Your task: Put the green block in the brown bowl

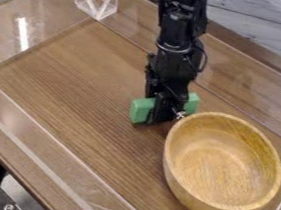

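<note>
Block (143, 110) by the bowl is showing solid bright green. Wooden bowl (222, 167) is showing light tan, paler rim. Tabletop (71, 90) around bowl is showing brown with fine streaky wood grain. Robot arm (179, 32) above bowl is showing black.

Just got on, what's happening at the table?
The arm's black jaws are down around the middle of the green block, close beside the brown bowl. It looks gripped, though the contact is hard to make out. The block isn't in the bowl yet.
</note>
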You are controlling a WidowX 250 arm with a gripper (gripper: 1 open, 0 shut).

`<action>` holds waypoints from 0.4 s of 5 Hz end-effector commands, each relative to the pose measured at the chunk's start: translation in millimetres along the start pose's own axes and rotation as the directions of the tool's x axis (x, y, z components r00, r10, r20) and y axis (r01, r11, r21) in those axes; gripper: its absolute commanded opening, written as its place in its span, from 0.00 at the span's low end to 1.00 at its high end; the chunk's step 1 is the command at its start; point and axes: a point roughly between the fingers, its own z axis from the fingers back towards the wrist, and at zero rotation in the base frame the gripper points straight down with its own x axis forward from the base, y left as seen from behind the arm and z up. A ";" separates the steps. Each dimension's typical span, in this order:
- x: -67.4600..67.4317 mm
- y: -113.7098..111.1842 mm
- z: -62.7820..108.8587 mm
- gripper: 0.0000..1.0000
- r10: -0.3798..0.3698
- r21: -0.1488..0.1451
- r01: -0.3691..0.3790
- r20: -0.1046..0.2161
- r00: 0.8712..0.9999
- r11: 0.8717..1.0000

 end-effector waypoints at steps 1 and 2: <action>5.8 3.1 19.4 0.00 0.028 0.005 -0.028 0.038 0.999 1.000; 2.1 -0.9 24.0 0.00 0.056 -0.023 -0.055 0.018 0.998 0.998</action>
